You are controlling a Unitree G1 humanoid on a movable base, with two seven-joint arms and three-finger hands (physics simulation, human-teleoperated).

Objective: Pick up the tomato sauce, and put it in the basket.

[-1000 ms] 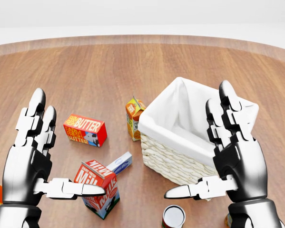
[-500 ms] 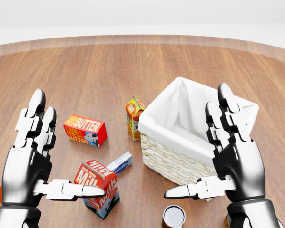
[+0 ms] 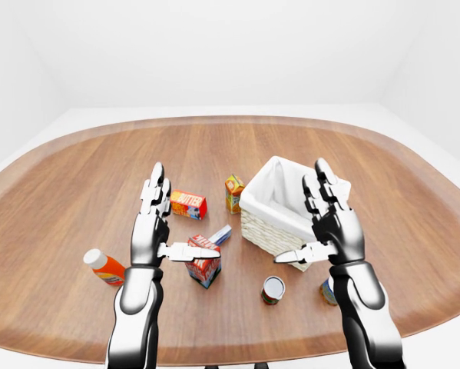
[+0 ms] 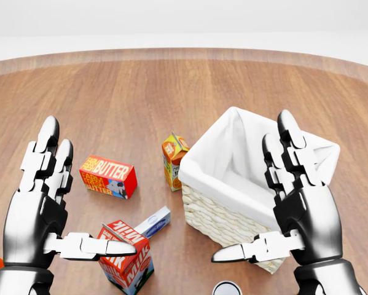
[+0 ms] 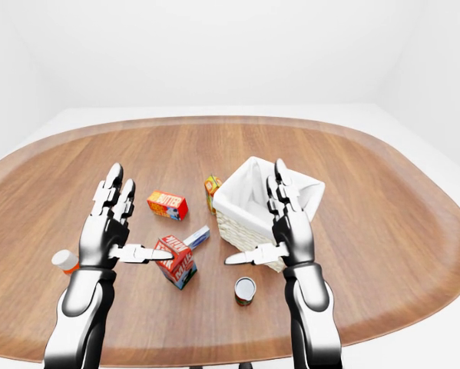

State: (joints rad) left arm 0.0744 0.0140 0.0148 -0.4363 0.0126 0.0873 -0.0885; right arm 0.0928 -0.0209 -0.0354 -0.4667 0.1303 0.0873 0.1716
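Both hands hang over the wooden table (image 3: 61,192) with nothing in them. In the head view the left hand (image 4: 39,215) fills the lower left, its two long fingers (image 4: 47,147) straight up and its thumb out sideways towards the right, spread wide. The right hand (image 4: 306,215) mirrors it at the lower right, fingers upright, thumb pointing left, also spread wide; it stands before the basket's right part.

The tomato sauce (image 3: 273,290) is a small can with a red wall and a pale top. It stands upright at the lower centre of the left-eye view, below the basket and between the two forearms, apart from both hands. Its label is too small to read. In the head view only its top edge shows, at the bottom border.

The basket (image 4: 220,224) is woven and pale with a white cloth lining, right of centre.

A red box reading "BUTTER" (image 4: 108,176) lies left of centre. Below it a red carton reading "MILK" (image 4: 125,261) stands tilted, just beside the left thumb tip. A blue-and-white box (image 4: 154,222) lies by the milk's upper right; its writing is unreadable. An orange carton (image 4: 173,157) stands just left of the basket.

An orange bottle (image 3: 104,267) with a white cap lies at the left of the left-eye view. A second can (image 3: 326,291) is half hidden behind the right forearm.
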